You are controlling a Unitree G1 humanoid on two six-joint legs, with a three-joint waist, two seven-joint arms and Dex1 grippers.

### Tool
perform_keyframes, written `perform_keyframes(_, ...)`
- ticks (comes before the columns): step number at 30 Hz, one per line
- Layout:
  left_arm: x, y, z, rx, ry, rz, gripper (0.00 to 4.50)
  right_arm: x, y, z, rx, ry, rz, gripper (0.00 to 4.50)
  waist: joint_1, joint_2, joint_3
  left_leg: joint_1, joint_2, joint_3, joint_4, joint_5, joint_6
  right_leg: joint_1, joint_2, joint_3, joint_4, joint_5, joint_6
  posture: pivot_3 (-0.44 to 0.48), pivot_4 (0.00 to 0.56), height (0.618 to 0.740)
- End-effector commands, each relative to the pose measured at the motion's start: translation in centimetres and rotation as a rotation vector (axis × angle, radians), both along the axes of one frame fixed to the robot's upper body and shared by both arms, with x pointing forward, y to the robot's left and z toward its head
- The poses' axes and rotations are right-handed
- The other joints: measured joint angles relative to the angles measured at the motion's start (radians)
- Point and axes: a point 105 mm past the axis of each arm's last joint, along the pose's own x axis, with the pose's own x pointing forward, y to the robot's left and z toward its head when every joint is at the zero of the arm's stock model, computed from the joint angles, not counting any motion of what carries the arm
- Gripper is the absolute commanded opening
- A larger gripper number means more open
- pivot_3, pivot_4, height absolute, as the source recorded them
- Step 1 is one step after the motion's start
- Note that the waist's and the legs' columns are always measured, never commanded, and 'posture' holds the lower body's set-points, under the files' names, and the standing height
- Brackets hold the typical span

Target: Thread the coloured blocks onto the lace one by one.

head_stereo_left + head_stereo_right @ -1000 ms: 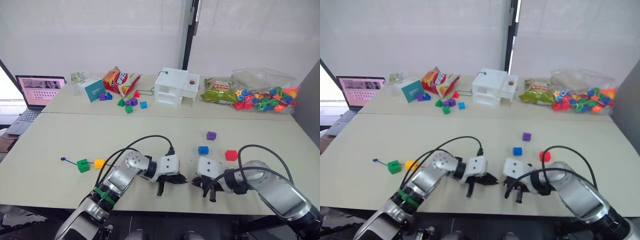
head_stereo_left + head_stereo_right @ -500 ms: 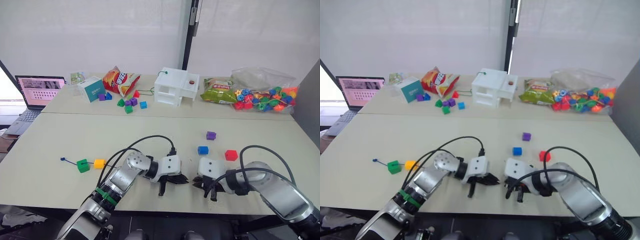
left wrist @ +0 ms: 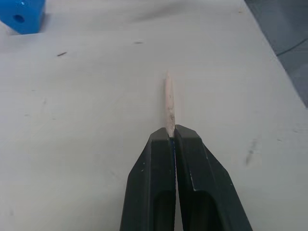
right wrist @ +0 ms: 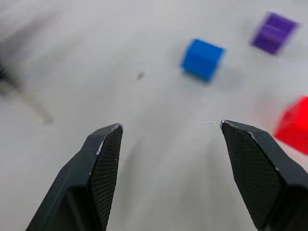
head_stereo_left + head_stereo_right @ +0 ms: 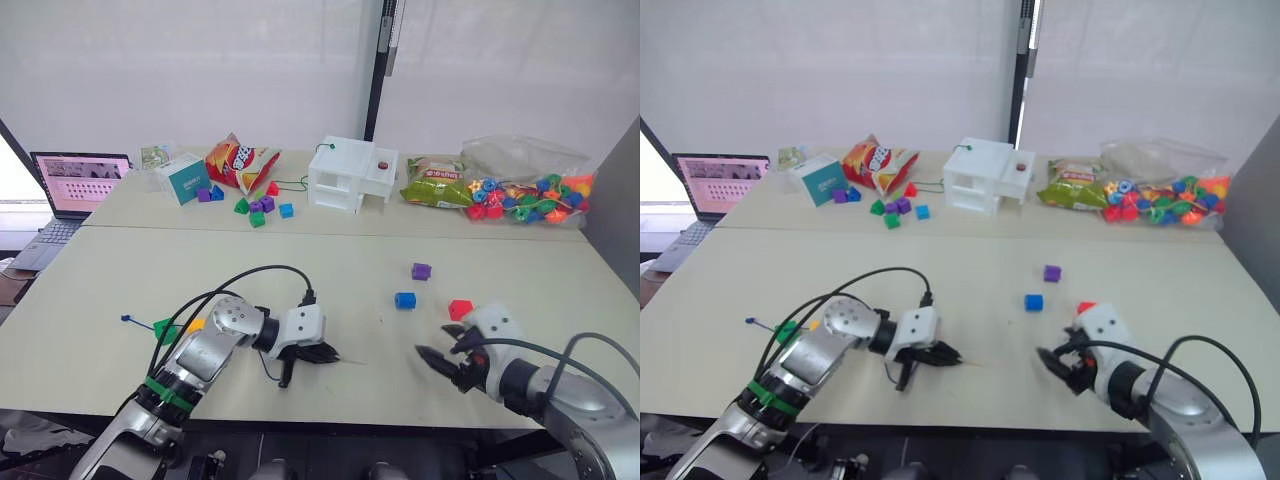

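The lace (image 5: 140, 322) lies on the desk (image 5: 330, 260) with its knotted end out beyond the left arm, already carrying the green block (image 5: 164, 329) and the yellow block (image 5: 195, 324); its pale stiff tip (image 3: 168, 100) is pinched in the left end effector (image 3: 174, 140), whose fingers are closed on it, the tip projecting forward just above the desk surface. Relative to that tip, the blue block (image 5: 404, 300) sits ahead toward the robot's right, the purple block (image 5: 421, 271) just past the blue one, and the red block (image 5: 461, 309) further right, close to the right end effector (image 5: 440, 362). That end effector is spread wide and empty, aimed at the loose blocks. Risks, as judged: the small blue block may skid on the smooth desk when the fingers close; a grasp covering its hole would block threading; the short exposed tip may slip or bend on a misaligned approach.
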Motion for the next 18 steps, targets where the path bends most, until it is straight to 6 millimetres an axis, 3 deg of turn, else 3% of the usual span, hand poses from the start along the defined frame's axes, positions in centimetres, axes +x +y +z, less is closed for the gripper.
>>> perform_keyframes(1, 0.1, 0.2, 1.5, -0.032, -0.035, 0.021, 0.0, 0.9, -1.9, 1.0, -0.042, -0.118, -0.254, 3.42, 0.0, 0.001, 0.0, 0.0, 0.0, 0.0, 0.0, 0.0, 0.0, -0.001, 0.0, 0.0, 0.0, 0.0, 0.0, 0.0, 0.15, 0.74)
perform_keyframes(4, 0.2, 0.1, 1.7, -0.043, -0.038, 0.038, 0.0, 1.7, -2.3, 0.1, -0.016, -0.15, -0.42, 3.42, 0.001, 0.001, 0.0, -0.001, -0.002, 0.0, 0.0, 0.0, -0.001, -0.001, -0.001, 0.0, 0.001, 0.0, 0.0, 0.0, 0.15, 0.74)
perform_keyframes(9, 0.1, -0.1, 1.8, -0.049, -0.038, 0.043, 0.0, 3.8, -2.2, -0.7, 0.013, -0.186, -0.515, 3.42, -0.005, 0.001, 0.0, 0.0, -0.002, 0.0, 0.0, 0.0, -0.001, -0.002, 0.0, 0.0, 0.001, 0.0, 0.0, 0.0, 0.15, 0.74)
perform_keyframes(15, 0.1, -0.3, 1.8, -0.055, -0.04, 0.047, 0.0, 7.0, -3.8, -2.1, 0.015, -0.179, -0.552, 3.42, -0.007, 0.001, 0.0, 0.0, -0.002, 0.001, -0.001, 0.001, -0.001, -0.001, 0.001, 0.0, 0.001, 0.0, 0.0, 0.0, 0.15, 0.74)
perform_keyframes(18, 0.1, -0.3, 1.8, -0.054, -0.042, 0.053, 0.0, 7.8, -3.3, -2.5, 0.036, -0.171, -0.511, 3.42, -0.008, 0.001, 0.0, 0.0, -0.002, 0.001, -0.001, 0.001, -0.001, -0.001, 0.001, 0.0, 0.001, 0.0, 0.0, 0.0, 0.15, 0.74)
